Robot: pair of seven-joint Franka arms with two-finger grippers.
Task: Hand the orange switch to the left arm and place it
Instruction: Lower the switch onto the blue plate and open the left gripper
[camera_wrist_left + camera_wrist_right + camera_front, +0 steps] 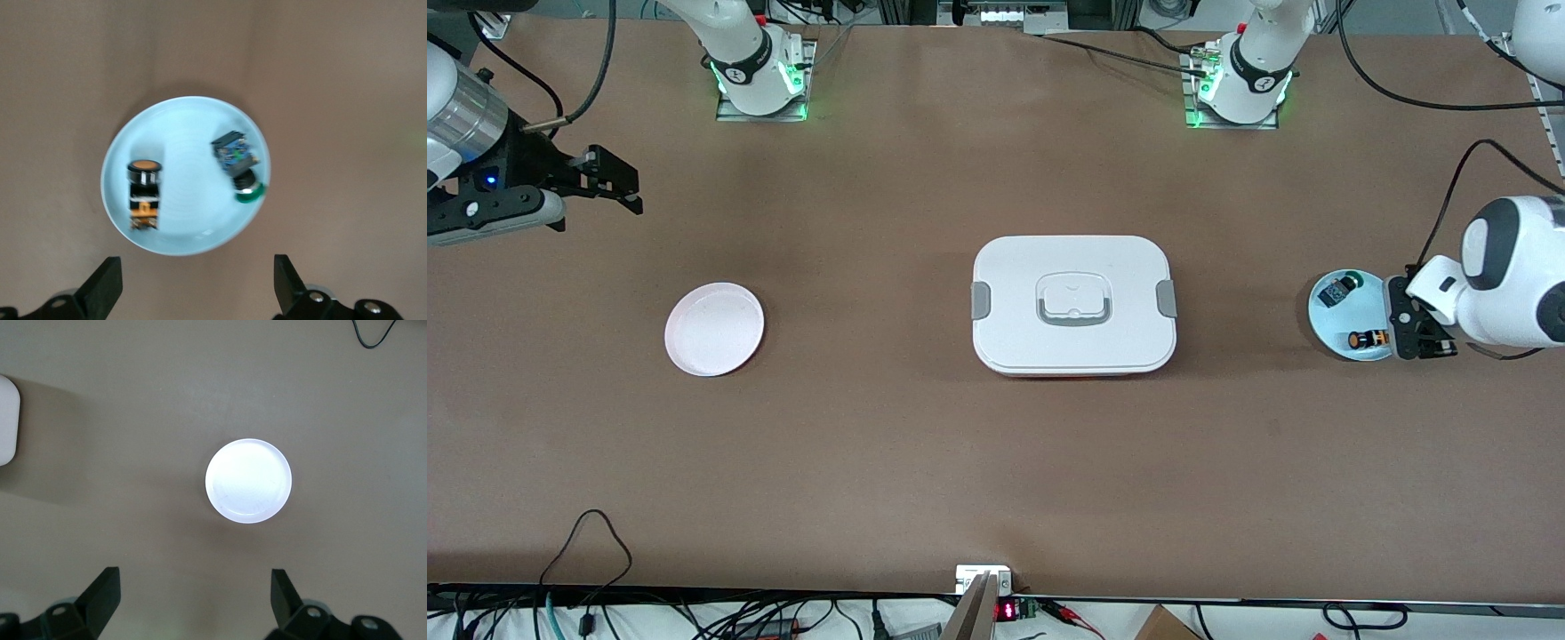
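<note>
Lying on the blue plate (187, 113), orange switch (144, 193) (untouched) beneath open left claw (193, 293).

The front view looks down from high across the brown worktop (925, 462), facing both arm bases along its top edge, and takes in the whole surface. The left wrist view looks straight down, from fairly close, onto the round pale-blue plate (180, 227) at the left arm's end of the worktop; the front view shares that plate (1325, 307). The right wrist view looks down from higher onto the round white plate (248, 481), also seen in the front view (714, 329), with a corner of the large white rounded-rectangle box (7, 420) at its edge.
</note>
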